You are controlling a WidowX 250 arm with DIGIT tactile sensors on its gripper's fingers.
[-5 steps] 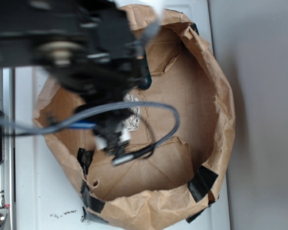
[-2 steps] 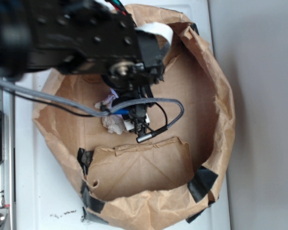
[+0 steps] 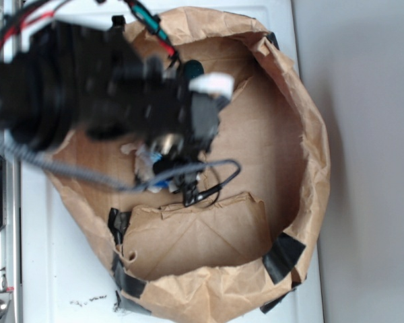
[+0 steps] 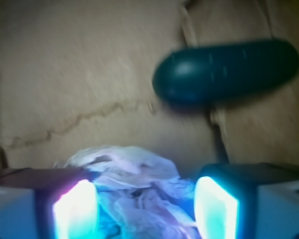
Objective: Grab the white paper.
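Observation:
The white paper (image 4: pixel 134 174) is a wrinkled wad sitting between my two lit pads in the wrist view, touching the left pad (image 4: pixel 74 211) and reaching the right one (image 4: pixel 214 206). My gripper (image 4: pixel 144 209) is open around it with the jaws still wide apart. In the exterior view the gripper (image 3: pixel 160 165) is inside the brown paper bag (image 3: pixel 310 155), mostly hidden under the blurred black arm. Only bits of the paper (image 3: pixel 140 158) show at its left.
A dark green pickle-shaped object (image 4: pixel 226 72) lies on the bag floor ahead and to the right of the jaws; its tip shows in the exterior view (image 3: pixel 192 67). The bag's folded walls, held with black tape (image 3: pixel 283 256), ring the gripper. A grey cable (image 3: pixel 215 178) loops below the wrist.
The arm has swung left and turned inside the bag. The white paper has shifted left along with the gripper.

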